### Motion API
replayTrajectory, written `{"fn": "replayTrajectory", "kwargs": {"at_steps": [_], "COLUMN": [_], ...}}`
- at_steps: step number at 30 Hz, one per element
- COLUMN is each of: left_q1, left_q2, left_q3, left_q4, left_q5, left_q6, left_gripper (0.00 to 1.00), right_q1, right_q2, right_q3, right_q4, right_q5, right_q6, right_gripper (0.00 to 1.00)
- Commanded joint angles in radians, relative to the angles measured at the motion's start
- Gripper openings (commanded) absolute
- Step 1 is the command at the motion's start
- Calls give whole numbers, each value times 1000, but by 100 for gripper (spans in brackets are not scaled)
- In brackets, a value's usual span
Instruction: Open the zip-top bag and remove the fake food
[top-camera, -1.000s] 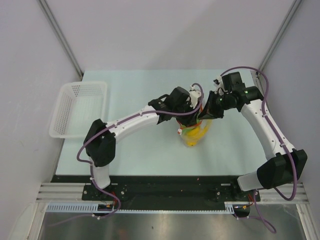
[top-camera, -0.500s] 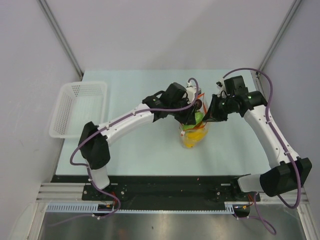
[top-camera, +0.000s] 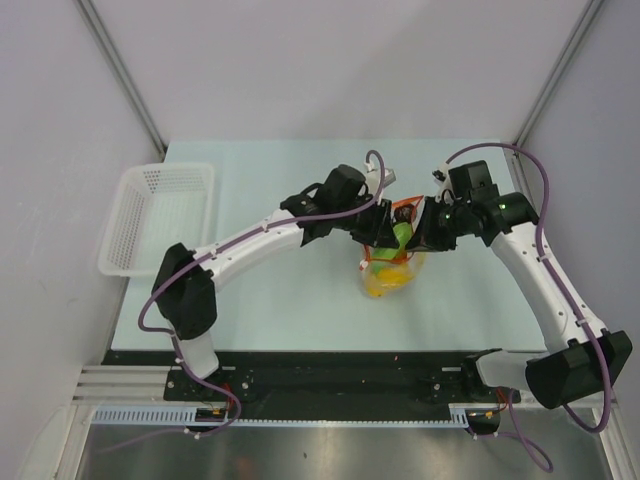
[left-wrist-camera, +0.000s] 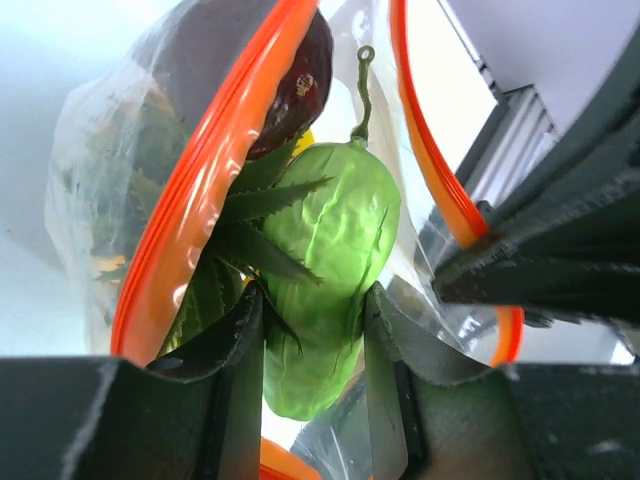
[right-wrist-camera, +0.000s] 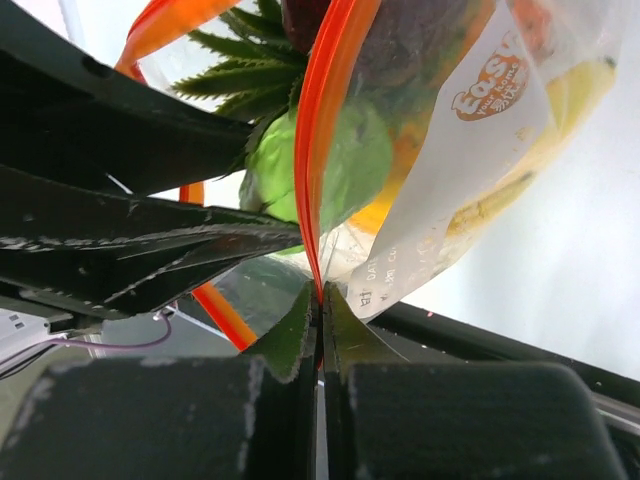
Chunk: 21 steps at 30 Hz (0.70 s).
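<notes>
Zip-top bag (top-camera: 388, 272) stands at the middle of the desk (top-camera: 260, 310), mouth open. Our right hand (right-wrist-camera: 320, 300) pinches its orange zip strip (right-wrist-camera: 335, 110), we judge as an anchor, while our left hand (left-wrist-camera: 312, 305) clamps the green fake fruit (left-wrist-camera: 330, 250) to draw it out.

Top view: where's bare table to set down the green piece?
Bare: table strip between bag and its near edge; stretch between basket and left arm. Crowded where left tool and right tool meet at the bag's mouth.
</notes>
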<state>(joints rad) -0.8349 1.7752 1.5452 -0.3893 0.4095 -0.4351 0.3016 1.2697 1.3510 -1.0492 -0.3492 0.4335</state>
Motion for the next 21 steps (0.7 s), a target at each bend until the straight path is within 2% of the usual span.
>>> {"fn": "replayTrajectory", "kwargs": {"at_steps": [1,2,3,5,6,13,17,21], "left_q1": [-24,-30,-33,-43,-47,-96,-112,-115], "left_q2": [13,18,17,10,0,-26,-30,-13], "left_q3": [27,26,24,21,21,33,9,15], "left_q4": [9,0,-11,-22,-29,-132,-140,-144], "left_q5": [-47,-58,-76,-100,-110,-212,-248,-251], "left_q6": [15,25,29,39,48,133,164,182], "left_gripper": [23,28,39,48,58,63,57,59], "right_q1": [11,10,10,8,8,2,4,2], "right_q2": [-21,-20,-18,-16,-13,-4,-3,-1], "right_q3": [-3,-1,0,2,3,4,-3,-12], "right_q4": [15,14,12,8,9,9,18,26], "right_q5": [-14,-8,-7,-10,-11,-19,-22,-24], "right_q6": [14,11,11,10,10,11,19,25], "right_gripper": [0,0,0,0,0,0,0,0]}}
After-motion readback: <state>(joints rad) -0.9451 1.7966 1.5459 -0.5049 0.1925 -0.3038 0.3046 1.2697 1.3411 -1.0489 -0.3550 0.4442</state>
